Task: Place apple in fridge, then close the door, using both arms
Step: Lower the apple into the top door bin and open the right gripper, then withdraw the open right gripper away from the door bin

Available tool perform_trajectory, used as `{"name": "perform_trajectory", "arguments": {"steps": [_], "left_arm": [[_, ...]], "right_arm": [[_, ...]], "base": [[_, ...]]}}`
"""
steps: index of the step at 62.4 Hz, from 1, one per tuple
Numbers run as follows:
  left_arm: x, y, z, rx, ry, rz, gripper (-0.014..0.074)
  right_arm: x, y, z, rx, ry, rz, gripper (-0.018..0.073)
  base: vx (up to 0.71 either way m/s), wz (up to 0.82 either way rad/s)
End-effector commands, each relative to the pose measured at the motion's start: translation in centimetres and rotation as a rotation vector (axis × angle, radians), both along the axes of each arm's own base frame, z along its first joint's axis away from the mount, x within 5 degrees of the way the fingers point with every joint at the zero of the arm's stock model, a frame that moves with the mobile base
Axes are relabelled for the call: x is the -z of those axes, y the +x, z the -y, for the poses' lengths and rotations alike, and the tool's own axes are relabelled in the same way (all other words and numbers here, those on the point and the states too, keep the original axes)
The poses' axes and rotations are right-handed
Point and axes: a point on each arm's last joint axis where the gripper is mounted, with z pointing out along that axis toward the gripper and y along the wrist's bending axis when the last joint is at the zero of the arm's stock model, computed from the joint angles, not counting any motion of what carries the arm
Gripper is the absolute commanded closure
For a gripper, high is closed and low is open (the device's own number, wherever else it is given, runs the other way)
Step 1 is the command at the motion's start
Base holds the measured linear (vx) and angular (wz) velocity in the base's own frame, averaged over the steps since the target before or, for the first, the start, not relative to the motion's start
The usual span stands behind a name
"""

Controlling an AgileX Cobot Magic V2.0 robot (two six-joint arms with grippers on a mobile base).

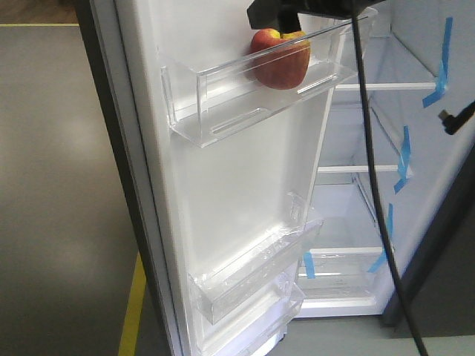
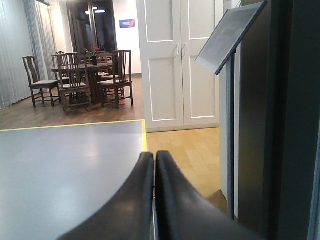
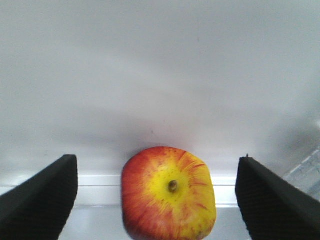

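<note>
Front view only: door stands open, white inner face to camera, clear bins down it. Apple sits in the top bin, near that bin's middle, upper centre of frame. A black arm part is at the top edge just above the apple; pincer state unreadable from here. Fridge interior on the right: white shelves, blue tape strips. A black cable hangs down across it. Grey floor with a yellow line, lower left.

Right wrist view adds what the front misses: right gripper is spread wide, black fingers at the lower left and lower right corners. Apple is between them, bottom centre, yellow stem patch up, clear gaps on both sides, touching neither finger. White door wall fills the rest of the frame.

Left wrist view shows a different scene altogether: left gripper at bottom centre, fingers pressed together, holding nothing. Beyond it are grey floor, a dining table with chairs upper left, white double doors centre, and a tilted sign stand upper right. No apple here.
</note>
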Motion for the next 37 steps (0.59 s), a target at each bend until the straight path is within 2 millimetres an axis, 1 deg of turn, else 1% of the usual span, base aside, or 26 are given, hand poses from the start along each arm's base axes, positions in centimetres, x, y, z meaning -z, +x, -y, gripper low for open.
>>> {"name": "perform_trajectory", "arguments": {"steps": [1,8,12,17,18,26,27,31,34,35,37], "left_arm": [[-0.1,-0.1,0.0,-0.003,-0.013,0.070,0.0603],[-0.1,-0.1,0.0,-0.003,-0.013,0.070,0.0603],[-0.1,-0.1,0.0,-0.003,-0.013,0.070,0.0603],[-0.1,-0.1,0.0,-0.003,-0.013,0.070,0.0603],[-0.1,-0.1,0.0,-0.003,-0.013,0.070,0.0603],[-0.1,-0.1,0.0,-0.003,-0.013,0.070,0.0603],[-0.1,-0.1,0.0,-0.003,-0.013,0.070,0.0603],[-0.1,-0.1,0.0,-0.003,-0.013,0.070,0.0603],[-0.1,-0.1,0.0,-0.003,-0.013,0.070,0.0603],[-0.1,-0.1,0.0,-0.003,-0.013,0.070,0.0603],[-0.1,-0.1,0.0,-0.003,-0.013,0.070,0.0603]], "right_arm": [[-4.3,-3.6,1.4,0.002,0.071,0.124,-0.0034],[-4.4,-5.2,1.8,-0.012,0.113,0.121,-0.0024],[-3.6,-5.9,1.9,-0.015,0.141,0.112,-0.0022],[-2.7,-7.5,2.2,-0.034,0.174,0.115,-0.0022],[-2.2,-7.7,2.3,-0.037,0.174,0.109,-0.0022],[-0.1,-10.3,3.0,-0.047,0.207,0.102,-0.0022],[0.5,-10.5,3.1,-0.044,0.204,0.090,-0.0022],[1.9,-11.5,3.5,-0.039,0.202,0.069,-0.0022],[3.0,-12.6,3.9,-0.036,0.200,0.050,-0.0022],[3.6,-12.9,4.0,-0.034,0.194,0.032,-0.0022],[4.4,-13.4,4.2,-0.033,0.192,0.016,-0.0022]], "base": [[0.00,0.00],[0.00,0.00],[0.00,0.00],[0.00,0.00],[0.00,0.00],[0.00,0.00],[0.00,0.00],[0.00,0.00],[0.00,0.00],[0.00,0.00],[0.00,0.00]]}}
